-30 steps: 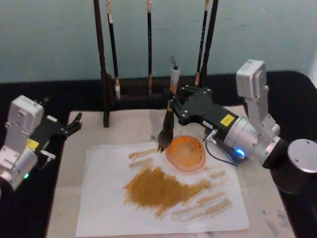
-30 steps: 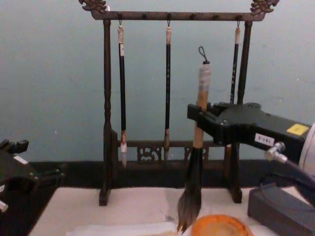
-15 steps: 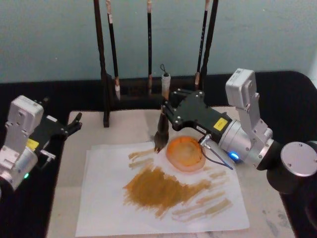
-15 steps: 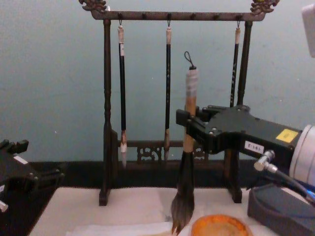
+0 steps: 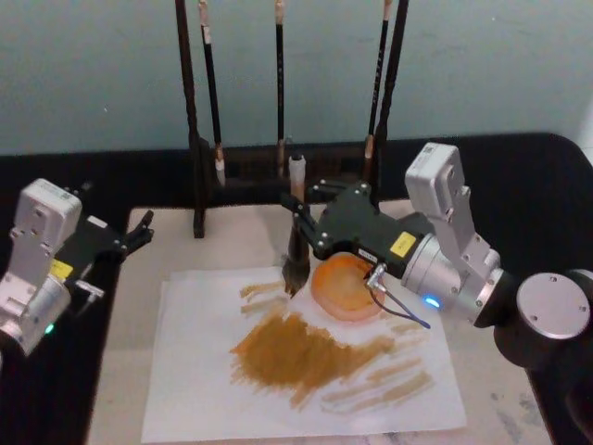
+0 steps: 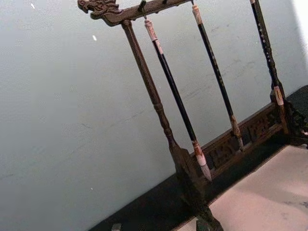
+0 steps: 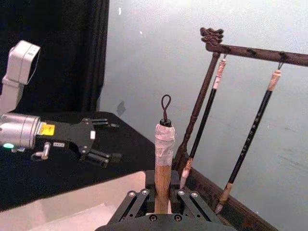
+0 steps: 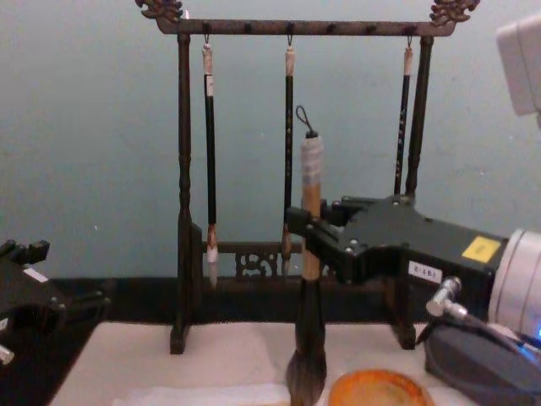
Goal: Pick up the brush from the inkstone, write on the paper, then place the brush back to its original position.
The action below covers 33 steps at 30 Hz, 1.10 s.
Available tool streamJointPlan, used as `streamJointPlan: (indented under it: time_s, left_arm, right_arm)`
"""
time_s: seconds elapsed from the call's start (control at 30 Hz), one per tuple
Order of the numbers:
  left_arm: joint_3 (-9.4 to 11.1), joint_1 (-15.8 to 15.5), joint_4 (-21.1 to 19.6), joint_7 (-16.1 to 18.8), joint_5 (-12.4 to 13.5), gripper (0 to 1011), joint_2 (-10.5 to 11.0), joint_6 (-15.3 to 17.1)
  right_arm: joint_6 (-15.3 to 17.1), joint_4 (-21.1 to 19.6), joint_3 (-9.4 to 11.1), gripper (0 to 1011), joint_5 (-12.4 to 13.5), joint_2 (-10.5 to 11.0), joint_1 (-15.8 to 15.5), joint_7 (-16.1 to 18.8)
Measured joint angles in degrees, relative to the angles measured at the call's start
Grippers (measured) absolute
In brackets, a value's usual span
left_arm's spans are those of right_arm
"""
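A pale, off-white mat (image 5: 119, 362) covers the black table. On it lies the paper (image 5: 199, 394), thin and cream-white, with broad ochre strokes that are dense in the middle and streaky toward its right corner. Behind stands a dark wooden rack (image 8: 183, 169) with turned posts and carved ends. Three thin black-handled brushes (image 8: 209, 152) hang from its top bar.

The right gripper (image 5: 299, 225) is a black, boxy clamp that reaches in from the right. It is clenched on the brush (image 8: 309, 326) at the tan wooden handle and holds it upright. Above the grip are the white-wrapped end and the small black loop. Below it the black section widens into bushy grey bristles, whose tip comes down at the paper's far edge – I cannot tell if it really touches.

Just right of the tip sits a round, glossy orange dish (image 5: 345, 289).

The left gripper (image 5: 142, 232) hangs at the table's left side, well apart – its black fingers are spread and hold nothing.
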Motion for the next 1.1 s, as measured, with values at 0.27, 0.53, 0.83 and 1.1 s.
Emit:
streamJointPlan:
  time_s: [0.27, 0.53, 0.83, 1.1]
  left_arm:
    - [0.0, 0.0, 0.0, 0.0, 0.0, 1009, 0.0, 0.0]
    - [0.0, 0.0, 0.0, 0.0, 0.0, 1010, 0.0, 0.0]
    - [0.0, 0.0, 0.0, 0.0, 0.0, 1010, 0.0, 0.0]
    - [0.0, 0.0, 0.0, 0.0, 0.0, 1010, 0.0, 0.0]
  right_arm:
    - [0.26, -1.67, 0.34, 176, -2.17, 0.38, -1.29, 0.38]
    - [0.44, -3.52, 0.95, 176, -3.8, 0.98, -2.76, 0.78]
    - [1.03, -6.03, 2.18, 176, -4.85, 1.69, -4.98, 1.35]
    - [1.4, -8.13, 3.36, 176, -5.84, 2.5, -6.93, 1.75]
